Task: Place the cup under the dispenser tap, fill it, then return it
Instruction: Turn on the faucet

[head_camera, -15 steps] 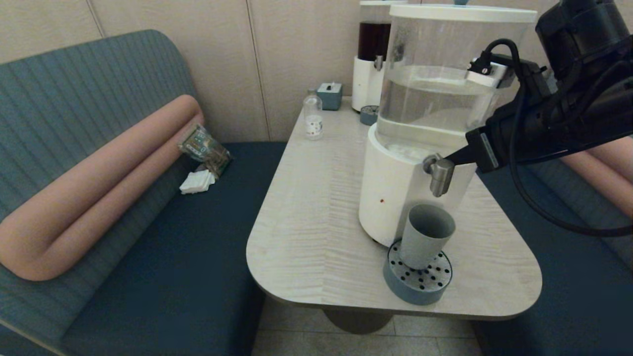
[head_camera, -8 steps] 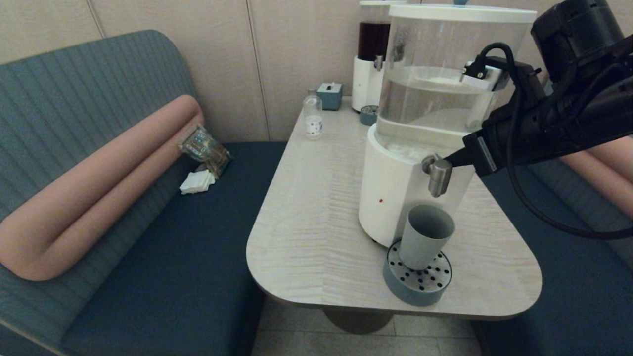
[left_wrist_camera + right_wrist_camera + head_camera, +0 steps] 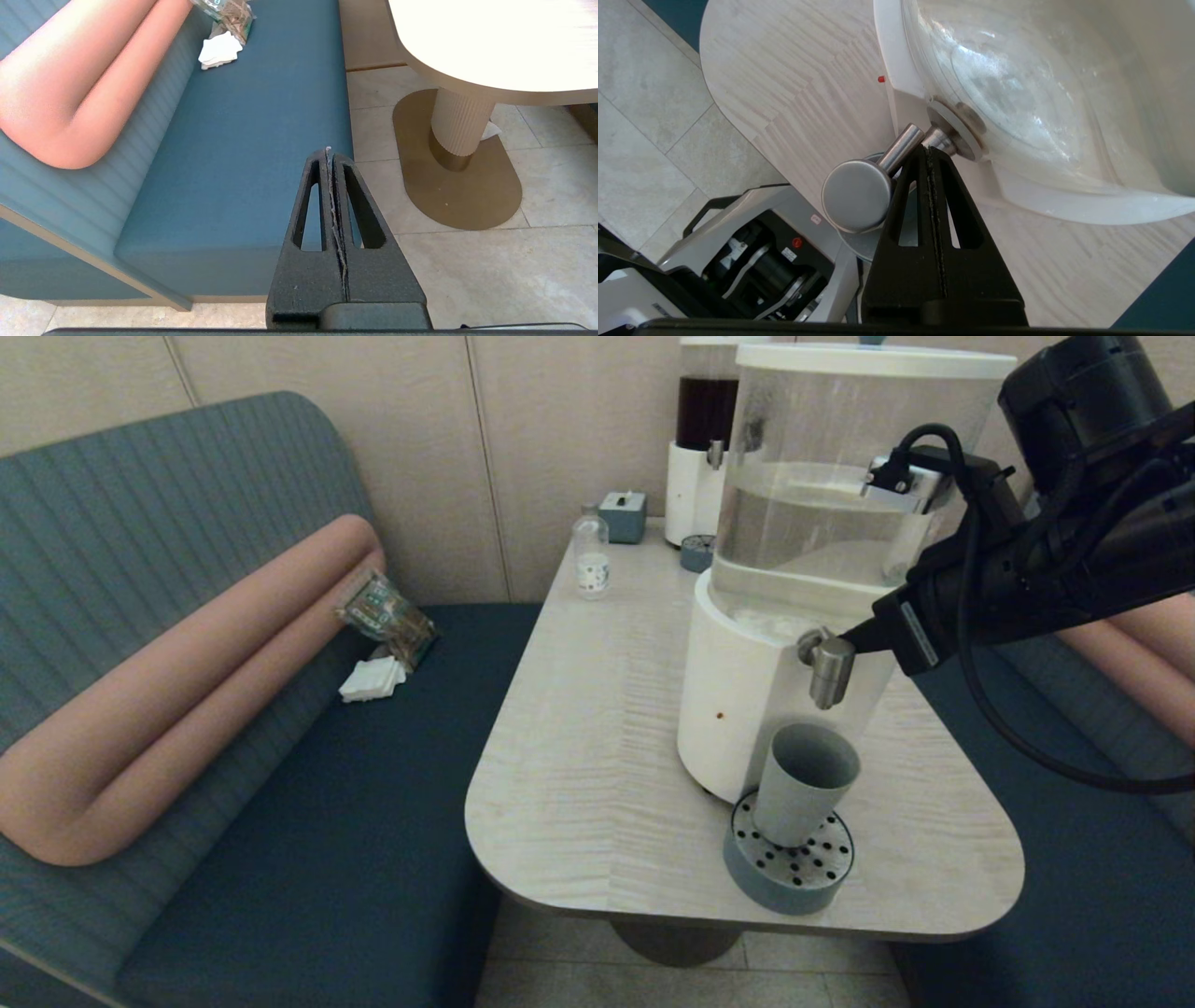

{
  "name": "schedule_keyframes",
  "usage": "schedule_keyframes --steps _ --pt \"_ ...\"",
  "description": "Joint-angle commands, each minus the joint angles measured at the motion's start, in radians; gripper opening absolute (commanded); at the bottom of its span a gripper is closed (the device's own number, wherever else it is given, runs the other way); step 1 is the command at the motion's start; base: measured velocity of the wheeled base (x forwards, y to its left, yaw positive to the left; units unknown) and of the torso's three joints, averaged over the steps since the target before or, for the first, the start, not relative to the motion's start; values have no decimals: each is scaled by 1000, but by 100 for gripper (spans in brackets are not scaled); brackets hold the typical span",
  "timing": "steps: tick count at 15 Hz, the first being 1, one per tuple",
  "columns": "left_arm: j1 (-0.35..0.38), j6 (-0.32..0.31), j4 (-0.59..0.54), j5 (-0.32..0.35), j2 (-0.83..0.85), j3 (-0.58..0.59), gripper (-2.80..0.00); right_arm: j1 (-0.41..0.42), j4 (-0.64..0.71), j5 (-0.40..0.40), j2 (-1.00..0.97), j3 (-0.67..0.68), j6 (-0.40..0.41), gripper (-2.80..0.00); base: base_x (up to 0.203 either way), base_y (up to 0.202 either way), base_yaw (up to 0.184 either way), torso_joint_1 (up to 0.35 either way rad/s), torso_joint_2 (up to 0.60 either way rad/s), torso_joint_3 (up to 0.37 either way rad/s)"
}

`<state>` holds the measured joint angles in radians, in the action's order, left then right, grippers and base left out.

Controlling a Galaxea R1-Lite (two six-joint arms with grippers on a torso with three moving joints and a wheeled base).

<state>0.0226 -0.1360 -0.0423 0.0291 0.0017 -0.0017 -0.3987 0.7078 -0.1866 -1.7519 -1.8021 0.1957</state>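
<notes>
Right now the cup [image 3: 803, 784] stands upright on the perforated drip tray [image 3: 789, 868] near the desk's [image 3: 597, 737] front edge, mouth up, long axis approx. vertical w/ a slight lean, directly below the dispenser tap [image 3: 827, 670]. Tap spout points straight down; its stem runs horizontally out of the white base [image 3: 738, 709]. Right hand [image 3: 930, 150], fingers pressed together, tips touching the tap stem beside the cap. Left hand [image 3: 329, 154] also closed, holding nothing, parked above the bench seat [image 3: 243, 140], well apart from the desk.
</notes>
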Motion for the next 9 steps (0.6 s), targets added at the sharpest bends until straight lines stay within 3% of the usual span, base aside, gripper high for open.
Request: schedule_keyframes --steps 1,9 --pt "0 -1 -1 0 1 0 -280 -7 -23 -4 7 8 4 -280 0 0 0 0 0 0" --pt "0 -1 -1 0 1 0 -280 -28 -53 -7 12 29 2 -280 0 0 0 0 0 0"
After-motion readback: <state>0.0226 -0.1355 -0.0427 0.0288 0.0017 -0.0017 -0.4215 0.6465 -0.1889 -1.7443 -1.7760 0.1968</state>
